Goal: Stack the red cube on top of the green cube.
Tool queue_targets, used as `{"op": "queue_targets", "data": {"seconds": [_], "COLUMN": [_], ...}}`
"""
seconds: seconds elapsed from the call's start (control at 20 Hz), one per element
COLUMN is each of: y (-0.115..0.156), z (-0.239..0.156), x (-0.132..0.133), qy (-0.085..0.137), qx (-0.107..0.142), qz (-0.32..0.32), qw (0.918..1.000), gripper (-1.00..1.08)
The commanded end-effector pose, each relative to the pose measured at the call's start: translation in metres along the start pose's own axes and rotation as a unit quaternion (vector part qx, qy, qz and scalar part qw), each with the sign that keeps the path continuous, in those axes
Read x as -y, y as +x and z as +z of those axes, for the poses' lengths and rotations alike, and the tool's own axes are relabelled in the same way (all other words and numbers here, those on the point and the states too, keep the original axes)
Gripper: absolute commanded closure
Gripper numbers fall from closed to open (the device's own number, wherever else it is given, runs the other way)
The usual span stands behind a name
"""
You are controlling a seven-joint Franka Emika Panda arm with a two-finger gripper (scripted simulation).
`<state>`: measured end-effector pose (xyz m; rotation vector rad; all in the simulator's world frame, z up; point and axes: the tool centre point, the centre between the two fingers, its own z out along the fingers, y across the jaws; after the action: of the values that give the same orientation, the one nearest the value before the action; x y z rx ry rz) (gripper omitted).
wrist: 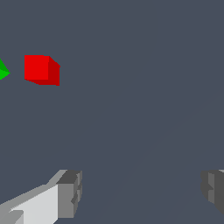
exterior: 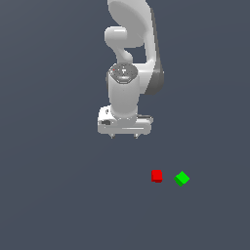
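A tiny red cube (exterior: pixel 156 176) rests on the dark grey floor, and a green cube (exterior: pixel 181 178) of like size sits just to its right in the exterior view, turned on a diagonal, a small gap between them. My gripper (exterior: pixel 124 136) hangs above the floor, up and to the exterior view's left of both cubes, touching neither. It is open, nothing between its fingers. The wrist view shows the red cube (wrist: pixel 41 69) whole, only a corner of the green cube (wrist: pixel 3 70) at the picture's edge, and my gripper (wrist: pixel 142 192) with its two fingertips (wrist: pixel 70 192) spread wide.
The white arm (exterior: pixel 131 44) rises behind the gripper toward the top of the exterior view. The flat dark grey floor (exterior: pixel 58 195) spreads all around, with no other objects in view.
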<state>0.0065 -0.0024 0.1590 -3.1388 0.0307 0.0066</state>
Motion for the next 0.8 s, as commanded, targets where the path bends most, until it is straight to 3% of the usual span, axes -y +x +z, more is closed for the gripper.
{"op": "queue_targets", "data": {"seconds": [0.0,0.75], "y": [0.006,0.07], "z": [0.006,0.055], "x": [0.009,0.09], "qy": [0.0,0.0], "qx": [0.0,-0.001], "qz": [0.001,0.009], "qw": [1.0,1.0], "gripper": [-0.92,-0.92]}}
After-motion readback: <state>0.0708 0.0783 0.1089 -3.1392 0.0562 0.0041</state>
